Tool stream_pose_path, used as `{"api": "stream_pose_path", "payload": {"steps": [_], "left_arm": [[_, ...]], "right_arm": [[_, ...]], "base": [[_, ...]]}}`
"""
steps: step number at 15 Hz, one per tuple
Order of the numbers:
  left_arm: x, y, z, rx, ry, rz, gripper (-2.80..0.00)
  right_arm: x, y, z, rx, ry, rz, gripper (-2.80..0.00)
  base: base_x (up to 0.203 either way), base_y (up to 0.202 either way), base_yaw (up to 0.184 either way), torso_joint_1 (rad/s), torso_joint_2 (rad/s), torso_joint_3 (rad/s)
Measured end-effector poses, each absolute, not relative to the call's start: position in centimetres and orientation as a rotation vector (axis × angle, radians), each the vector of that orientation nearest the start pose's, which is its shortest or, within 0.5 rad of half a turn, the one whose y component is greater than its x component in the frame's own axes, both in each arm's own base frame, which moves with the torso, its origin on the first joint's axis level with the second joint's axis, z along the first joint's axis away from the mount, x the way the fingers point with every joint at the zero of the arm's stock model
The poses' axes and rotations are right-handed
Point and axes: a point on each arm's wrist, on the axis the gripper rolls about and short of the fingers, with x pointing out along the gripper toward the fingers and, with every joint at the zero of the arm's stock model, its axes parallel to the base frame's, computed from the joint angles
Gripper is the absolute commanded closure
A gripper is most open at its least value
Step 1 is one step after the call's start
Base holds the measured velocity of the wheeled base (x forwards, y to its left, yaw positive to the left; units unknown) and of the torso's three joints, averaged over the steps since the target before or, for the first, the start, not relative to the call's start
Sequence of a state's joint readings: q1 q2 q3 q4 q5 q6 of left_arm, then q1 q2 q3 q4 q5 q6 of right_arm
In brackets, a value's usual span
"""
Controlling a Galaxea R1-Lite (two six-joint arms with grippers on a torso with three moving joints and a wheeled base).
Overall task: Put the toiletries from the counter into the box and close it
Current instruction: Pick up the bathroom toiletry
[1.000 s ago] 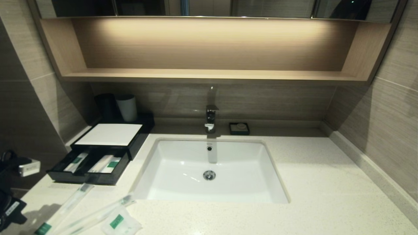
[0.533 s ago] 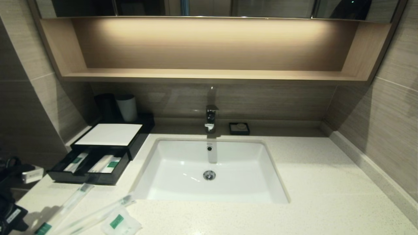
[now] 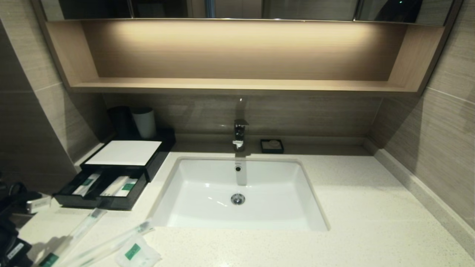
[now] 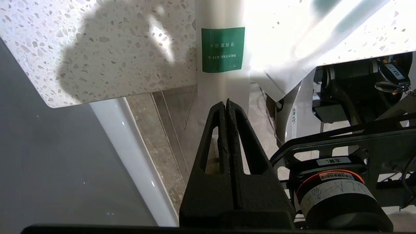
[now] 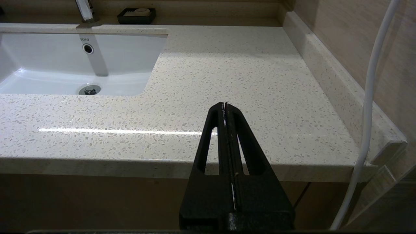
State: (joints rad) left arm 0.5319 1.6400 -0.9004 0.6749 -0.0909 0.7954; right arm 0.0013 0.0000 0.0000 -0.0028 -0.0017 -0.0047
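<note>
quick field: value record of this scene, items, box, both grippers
counter items: two wrapped sticks, left one, right one, and a white sachet, near the counter front edge
box: black box left of the sink, drawer pulled out, packets already inside
left gripper: shut, empty, off the counter's front edge, at the overhanging end of a stick with a green dental kit label
right gripper: shut, empty, held level, higher than the counter top, at the counter's right part
</note>
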Motion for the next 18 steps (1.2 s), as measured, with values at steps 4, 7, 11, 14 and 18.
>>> {"api": "stream_pose_path", "payload": {"steps": [4, 7, 11, 14, 18], "left_arm": [[18.7, 10.8, 13.4, 0.237, 1.391, -0.212, 0.0], [18.7, 10.8, 13.0, 0.234, 1.401, -0.221, 0.0], [19.2, 11.1, 12.5, 0.226, 1.401, -0.218, 0.0], [19.3, 11.1, 12.3, 0.219, 1.404, -0.218, 0.0], [19.4, 11.1, 11.6, 0.238, 1.374, -0.201, -2.8]], "right_arm": [[-2.3, 0.0, 7.6, -0.005, -0.002, 0.0, 0.0], [-2.3, 0.0, 7.6, -0.004, -0.003, 0.0, 0.0], [-2.3, 0.0, 7.6, -0.005, -0.003, 0.0, 0.0], [-2.3, 0.0, 7.6, -0.004, -0.003, 0.0, 0.0], [-2.3, 0.0, 7.6, -0.005, -0.003, 0.0, 0.0]], "base": [[0.0, 0.0, 0.0, 0.0, 0.0, 0.0], [0.0, 0.0, 0.0, 0.0, 0.0, 0.0], [0.0, 0.0, 0.0, 0.0, 0.0, 0.0], [0.0, 0.0, 0.0, 0.0, 0.0, 0.0], [0.0, 0.0, 0.0, 0.0, 0.0, 0.0]]}}
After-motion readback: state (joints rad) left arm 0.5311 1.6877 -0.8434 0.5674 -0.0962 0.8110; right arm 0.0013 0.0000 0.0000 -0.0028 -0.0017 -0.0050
